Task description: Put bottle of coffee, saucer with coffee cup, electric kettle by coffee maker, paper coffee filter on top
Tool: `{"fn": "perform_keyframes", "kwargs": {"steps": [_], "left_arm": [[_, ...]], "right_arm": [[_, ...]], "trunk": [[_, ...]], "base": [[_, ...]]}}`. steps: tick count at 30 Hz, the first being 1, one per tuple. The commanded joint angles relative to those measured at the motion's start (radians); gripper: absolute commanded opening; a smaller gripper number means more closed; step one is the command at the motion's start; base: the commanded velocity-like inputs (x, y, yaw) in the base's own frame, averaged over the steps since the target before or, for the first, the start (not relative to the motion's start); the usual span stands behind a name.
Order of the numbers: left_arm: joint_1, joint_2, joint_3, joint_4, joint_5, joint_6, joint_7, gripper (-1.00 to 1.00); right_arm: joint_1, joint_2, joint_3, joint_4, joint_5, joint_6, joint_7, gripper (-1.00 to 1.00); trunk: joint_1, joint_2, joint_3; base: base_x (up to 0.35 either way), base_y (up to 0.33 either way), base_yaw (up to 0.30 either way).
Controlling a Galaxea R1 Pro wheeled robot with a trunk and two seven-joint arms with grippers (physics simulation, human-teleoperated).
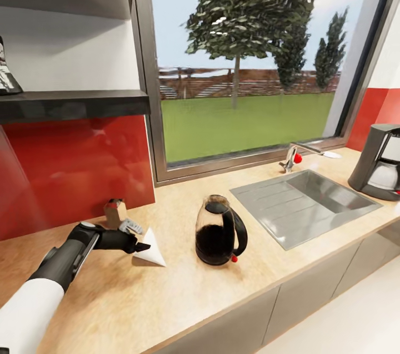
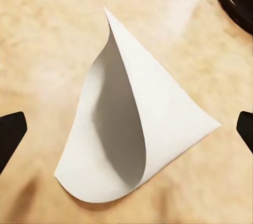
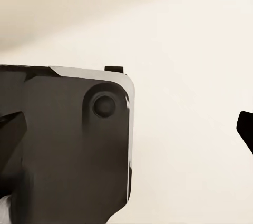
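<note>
One paper coffee filter (image 2: 134, 124): lies on the kitchen countertop (image 1: 183, 287)
Left gripper (image 2: 126, 129): wide open around it, holding nothing
Right gripper (image 3: 129, 129): open, empty

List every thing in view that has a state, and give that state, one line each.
paper coffee filter: lying on its side on the kitchen countertop, open mouth showing, not gripped.
left tool: open, fingers either side of the filter.
right tool: open, holding nothing.
electric kettle: upright on the countertop, lid shut.
coffee maker: upright by the sink, carafe in place.
tap: no water running.
</note>
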Motion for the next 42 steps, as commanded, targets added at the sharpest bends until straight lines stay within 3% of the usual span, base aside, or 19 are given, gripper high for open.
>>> {"fn": "perform_keyframes", "kwargs": {"steps": [1, 9, 21, 35, 36, 42], "left_arm": [[0.002, 0.0, -0.005, -0.001, -0.005, 0.004, -0.005, 1.0], [0.011, -0.01, -0.063, 0.01, -0.002, 0.001, -0.002, 1.0], [0.011, -0.058, -0.064, 0.092, -0.004, -0.054, -0.002, 1.0], [0.011, -0.061, -0.064, 0.127, -0.002, -0.067, 0.0, 1.0], [0.011, -0.061, -0.064, 0.129, -0.002, -0.077, 0.0, -1.0], [0.011, -0.061, -0.063, 0.132, -0.003, -0.103, 0.0, -1.0]], "right_arm": [[-0.001, 0.0, -0.005, 0.001, 0.009, -0.003, -0.001, 1.0], [-0.001, 0.0, -0.005, 0.0, 0.009, -0.003, -0.001, 1.0], [-0.001, -0.001, -0.006, 0.001, 0.011, -0.003, -0.003, 1.0], [-0.001, -0.003, -0.006, 0.002, 0.011, -0.003, -0.003, 1.0], [-0.001, -0.003, -0.006, 0.002, 0.011, -0.003, -0.003, 1.0], [-0.001, -0.003, -0.006, 0.002, 0.011, -0.003, -0.003, 1.0]], "trunk": [[0.001, -0.002, -0.002], [0.001, -0.002, -0.002], [0.001, -0.002, -0.002], [0.001, -0.002, -0.002], [0.001, -0.002, -0.002], [0.001, -0.002, -0.002]], "base": [[0.095, 0.0, 0.0], [0.116, 0.0, 0.0], [0.002, 0.0, 0.0], [0.0, 0.0, 0.0], [0.0, 0.0, 0.0], [0.0, 0.0, 0.0]]}}
